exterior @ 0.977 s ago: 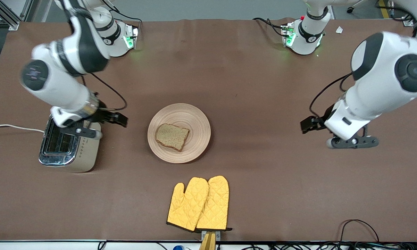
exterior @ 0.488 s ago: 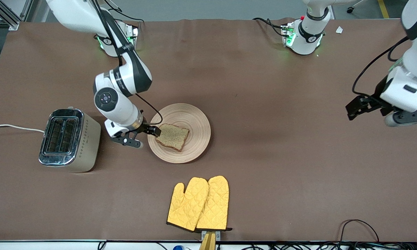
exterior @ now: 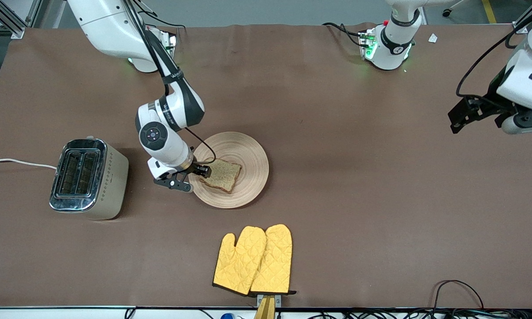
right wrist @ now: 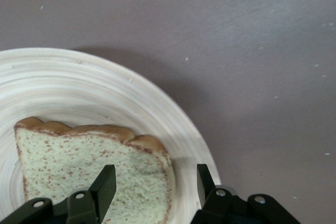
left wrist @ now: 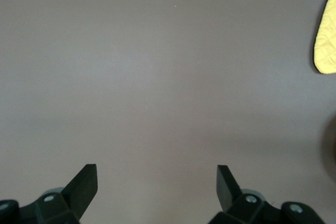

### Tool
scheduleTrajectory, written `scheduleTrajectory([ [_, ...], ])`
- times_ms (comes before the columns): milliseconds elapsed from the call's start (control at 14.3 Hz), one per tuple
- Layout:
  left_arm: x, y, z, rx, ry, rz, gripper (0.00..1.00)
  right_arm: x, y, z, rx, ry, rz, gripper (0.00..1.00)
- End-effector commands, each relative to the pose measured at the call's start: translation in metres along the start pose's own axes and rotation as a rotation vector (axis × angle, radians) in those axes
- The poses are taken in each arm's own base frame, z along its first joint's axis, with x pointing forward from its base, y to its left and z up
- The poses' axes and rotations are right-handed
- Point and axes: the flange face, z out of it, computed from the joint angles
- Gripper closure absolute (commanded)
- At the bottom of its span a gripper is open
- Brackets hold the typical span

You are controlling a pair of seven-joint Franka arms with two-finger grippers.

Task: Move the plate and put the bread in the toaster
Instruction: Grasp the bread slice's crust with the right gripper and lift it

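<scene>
The round beige wooden plate (exterior: 250, 153) lies mid-table with the brown bread slice (exterior: 223, 175) on it. The cream and chrome toaster (exterior: 88, 179) stands toward the right arm's end, slots empty. My right gripper (exterior: 202, 170) is open, low over the plate's rim on the toaster's side. In the right wrist view the gripper (right wrist: 155, 174) has one finger over the bread (right wrist: 79, 161) and the other over the plate (right wrist: 79, 82), straddling the slice's edge. My left gripper (exterior: 460, 118) is open and empty, up over bare table at the left arm's end; it also shows in the left wrist view (left wrist: 156, 174).
A pair of yellow oven mitts (exterior: 253, 259) lies nearer to the front camera than the plate; one edge shows in the left wrist view (left wrist: 325, 35). The toaster's white cord (exterior: 17, 162) runs off the table's end. Black cables (exterior: 456, 288) lie at the front edge.
My right gripper moved from over the toaster to the plate and now straddles the bread's edge. My left arm swung up and out toward its end of the table.
</scene>
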Motion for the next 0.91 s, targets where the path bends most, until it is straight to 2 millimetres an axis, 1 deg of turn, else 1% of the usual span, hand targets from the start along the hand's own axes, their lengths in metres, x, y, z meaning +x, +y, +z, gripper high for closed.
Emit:
scheduleTrajectory([
  [0, -0.013, -0.023, -0.018, -0.055, -0.009, 0.031, 0.00, -0.007, -0.003, 0.009, 0.011, -0.001, 0.026, 0.32],
  [70, -0.016, -0.034, -0.017, -0.057, -0.036, 0.045, 0.00, -0.008, -0.003, 0.014, 0.006, -0.007, 0.026, 0.35],
  [209, -0.020, -0.048, -0.015, -0.052, -0.071, 0.069, 0.00, -0.011, -0.005, 0.019, 0.000, -0.012, 0.032, 0.41],
  [279, -0.021, -0.050, -0.015, -0.051, -0.078, 0.071, 0.00, -0.013, -0.006, 0.021, -0.003, -0.014, 0.031, 0.44],
  [349, -0.023, -0.050, -0.012, -0.050, -0.085, 0.071, 0.00, -0.014, -0.006, 0.024, -0.006, -0.016, 0.033, 0.50],
  [419, -0.025, -0.050, -0.009, -0.049, -0.088, 0.070, 0.00, -0.014, -0.007, 0.024, -0.006, -0.018, 0.033, 0.58],
  [488, -0.026, -0.049, -0.005, -0.046, -0.094, 0.069, 0.00, -0.014, -0.006, 0.025, -0.009, -0.021, 0.036, 0.69],
  [698, -0.026, -0.047, -0.003, -0.044, -0.097, 0.066, 0.00, -0.013, -0.006, 0.023, -0.010, -0.022, 0.045, 0.95],
  [767, -0.025, -0.047, -0.002, -0.042, -0.100, 0.067, 0.00, -0.011, -0.004, 0.023, -0.012, -0.026, 0.052, 0.99],
  [837, -0.025, -0.046, -0.002, -0.043, -0.098, 0.070, 0.00, -0.011, -0.003, 0.022, -0.012, -0.026, 0.054, 1.00],
])
